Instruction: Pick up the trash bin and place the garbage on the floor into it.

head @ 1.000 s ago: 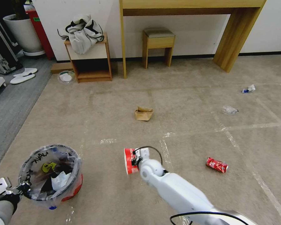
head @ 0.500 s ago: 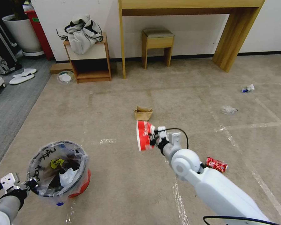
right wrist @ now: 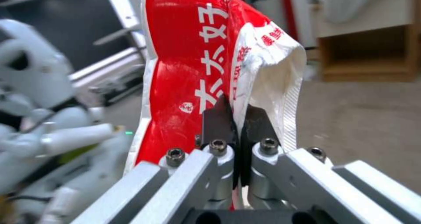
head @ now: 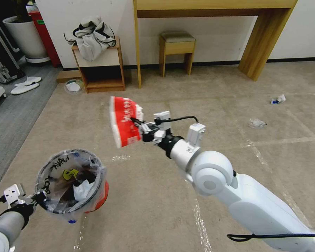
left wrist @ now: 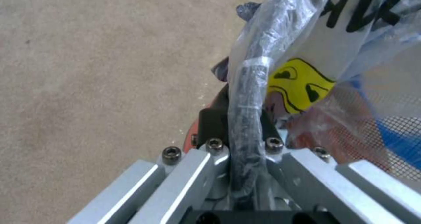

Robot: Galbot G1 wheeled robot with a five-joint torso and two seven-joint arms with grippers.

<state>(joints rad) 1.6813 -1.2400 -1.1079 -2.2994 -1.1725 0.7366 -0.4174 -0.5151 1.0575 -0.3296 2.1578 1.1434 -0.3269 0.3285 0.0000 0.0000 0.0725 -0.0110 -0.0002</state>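
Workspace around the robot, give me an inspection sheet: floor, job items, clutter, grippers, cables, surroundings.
Surface: beige carpet floor with shiny tape lines.
Job's things: red trash bin with clear liner, held off the floor, litter inside; red wrapper held in the air; blue-and-white scrap and clear plastic on the floor.
Clutter: white slippers, clothes on a small shelf unit.
Grippers: left gripper shut on the bin rim; right gripper shut on the wrapper.
Cables: black cable at the right wrist.
Surroundings: wooden desk, stool, white wall.
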